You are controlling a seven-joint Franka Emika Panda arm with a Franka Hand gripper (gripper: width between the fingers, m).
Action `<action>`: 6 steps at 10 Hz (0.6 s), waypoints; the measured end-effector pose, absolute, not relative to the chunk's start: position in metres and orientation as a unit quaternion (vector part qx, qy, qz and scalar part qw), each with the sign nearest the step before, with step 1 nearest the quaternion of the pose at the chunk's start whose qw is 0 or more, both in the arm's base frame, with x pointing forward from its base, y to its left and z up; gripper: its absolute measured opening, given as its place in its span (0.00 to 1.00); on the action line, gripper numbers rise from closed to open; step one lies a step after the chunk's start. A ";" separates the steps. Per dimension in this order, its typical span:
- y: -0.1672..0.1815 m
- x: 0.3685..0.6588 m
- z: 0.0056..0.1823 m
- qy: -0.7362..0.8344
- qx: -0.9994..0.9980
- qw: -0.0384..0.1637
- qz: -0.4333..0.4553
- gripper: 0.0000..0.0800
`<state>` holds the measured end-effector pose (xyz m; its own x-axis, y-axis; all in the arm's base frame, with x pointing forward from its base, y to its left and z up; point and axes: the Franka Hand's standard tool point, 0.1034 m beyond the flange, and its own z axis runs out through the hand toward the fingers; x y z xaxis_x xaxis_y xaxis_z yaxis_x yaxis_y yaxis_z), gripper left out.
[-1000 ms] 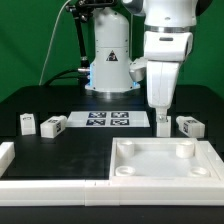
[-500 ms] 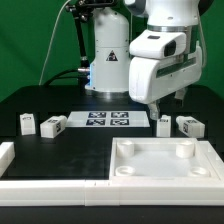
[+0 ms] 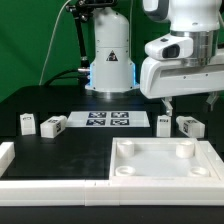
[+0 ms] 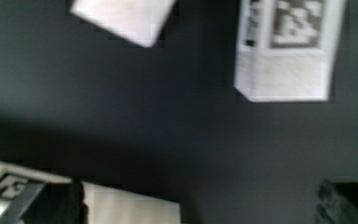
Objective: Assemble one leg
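Four small white legs with black-and-white tags stand on the black table: two at the exterior view's left point(image 3: 27, 123) point(image 3: 53, 124) and two at its right point(image 3: 164, 124) point(image 3: 190, 126). My gripper point(image 3: 169, 103) hangs above the two right legs and touches neither. The large white plate point(image 3: 165, 160) with round corner sockets lies in front. The wrist view is blurred. It shows two tagged legs point(image 4: 286, 50) on the table and another white piece point(image 4: 126, 18) at the frame edge. My gripper point(image 4: 194, 200) is open there, and I see nothing held between its dark fingers.
The marker board point(image 3: 105, 120) lies at the table's middle back. The robot base point(image 3: 110, 60) stands behind it. A white rail point(image 3: 50, 182) runs along the front, with a short white block point(image 3: 5, 152) at the exterior view's left.
My gripper has moved away from the leg at the exterior view's right and swung toward the right, turning as it went. That leg stays on the table where it stood.
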<state>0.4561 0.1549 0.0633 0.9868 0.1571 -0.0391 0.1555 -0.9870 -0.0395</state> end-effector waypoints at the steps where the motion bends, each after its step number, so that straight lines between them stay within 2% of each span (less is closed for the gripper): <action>1: 0.153 0.456 0.063 -0.085 -0.996 0.019 0.021 0.81; 4: 0.151 0.451 0.062 -0.083 -0.995 0.012 0.053 0.81; 6: 0.153 0.449 0.054 -0.101 -0.986 0.001 0.132 0.81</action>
<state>0.4492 0.1532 0.0544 0.9445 0.2002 -0.2604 0.1997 -0.9794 -0.0285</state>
